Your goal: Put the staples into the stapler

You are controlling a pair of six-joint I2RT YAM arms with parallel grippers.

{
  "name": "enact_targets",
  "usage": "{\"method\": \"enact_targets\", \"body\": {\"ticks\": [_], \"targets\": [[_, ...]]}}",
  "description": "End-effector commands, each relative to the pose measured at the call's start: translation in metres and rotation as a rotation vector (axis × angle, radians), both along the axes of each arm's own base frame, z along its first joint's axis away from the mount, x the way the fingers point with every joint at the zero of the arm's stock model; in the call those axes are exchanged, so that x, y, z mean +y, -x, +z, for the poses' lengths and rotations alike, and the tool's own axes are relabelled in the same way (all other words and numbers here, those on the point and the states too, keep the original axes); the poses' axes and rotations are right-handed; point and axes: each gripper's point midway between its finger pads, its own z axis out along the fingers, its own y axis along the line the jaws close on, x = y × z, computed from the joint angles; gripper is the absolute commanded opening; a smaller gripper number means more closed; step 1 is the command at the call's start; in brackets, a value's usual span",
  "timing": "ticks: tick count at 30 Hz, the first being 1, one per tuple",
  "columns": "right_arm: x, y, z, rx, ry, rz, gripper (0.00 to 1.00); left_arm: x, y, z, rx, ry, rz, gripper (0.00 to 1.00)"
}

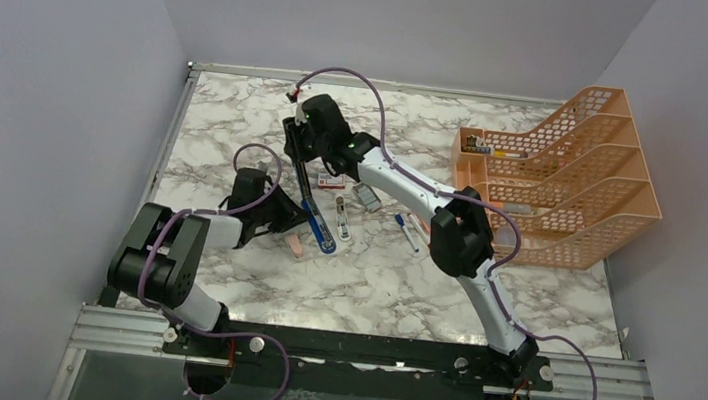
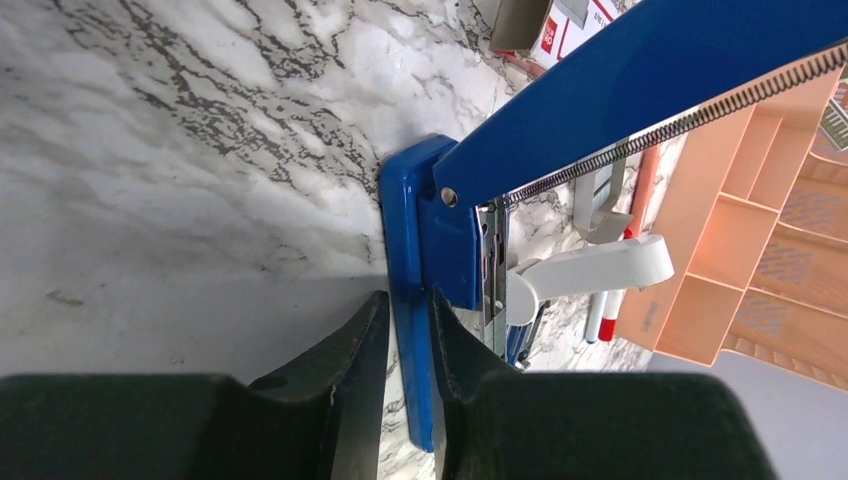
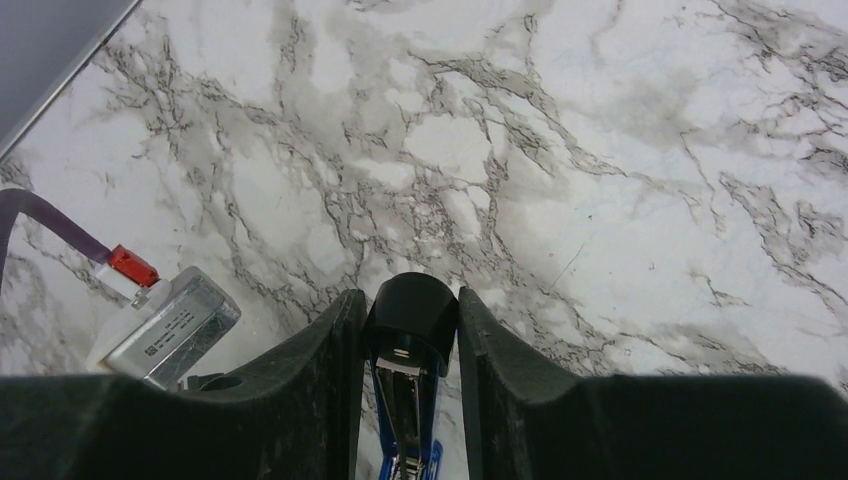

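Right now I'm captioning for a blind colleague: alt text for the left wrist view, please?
The left gripper has its jaws shut on the hinge end of the blue stapler, whose top arm is swung open with its spring exposed, over a marble table. An orange tray and a red-and-white staples box sit beyond.

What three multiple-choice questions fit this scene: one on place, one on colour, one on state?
1. The orange file rack stands on the table's: A right side; B left side; C centre.
2. The stapler body is: A green; B blue; C yellow.
3. The stapler is: A shut flat; B in the rack; C swung open.
Answers: 1 A, the top view shows it along the right edge; 2 B, bright blue in the left wrist view; 3 C, its top angles up well off its base.
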Motion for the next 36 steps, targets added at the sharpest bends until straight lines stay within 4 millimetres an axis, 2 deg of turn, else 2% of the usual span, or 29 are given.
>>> {"method": "enact_targets", "body": {"ticks": [1, 8, 13, 16, 22, 26, 36], "targets": [[0.008, -0.006, 0.056, -0.072, -0.130, -0.047, 0.39, -0.004, -0.002, -0.007, -0.006, -0.012, -0.036, 0.18], [0.009, 0.004, 0.056, -0.060, -0.125, -0.023, 0.39, 0.004, 0.003, -0.030, 0.050, -0.057, -0.002, 0.06], [0.007, 0.031, 0.050, -0.056, -0.078, 0.004, 0.38, 0.013, 0.006, -0.046, 0.096, -0.091, 0.051, 0.04], [-0.001, 0.047, 0.046, -0.048, -0.051, -0.003, 0.38, 0.017, 0.007, -0.053, 0.117, -0.108, 0.077, 0.04], [-0.027, 0.071, 0.026, 0.012, -0.016, -0.044, 0.38, 0.023, 0.006, -0.057, 0.120, -0.130, 0.103, 0.04], [-0.041, 0.084, 0.022, 0.037, -0.015, -0.053, 0.38, 0.024, 0.006, -0.059, 0.126, -0.136, 0.109, 0.04], [-0.057, 0.115, -0.006, 0.084, 0.049, -0.009, 0.38, 0.028, 0.006, -0.065, 0.136, -0.159, 0.124, 0.05]]}}
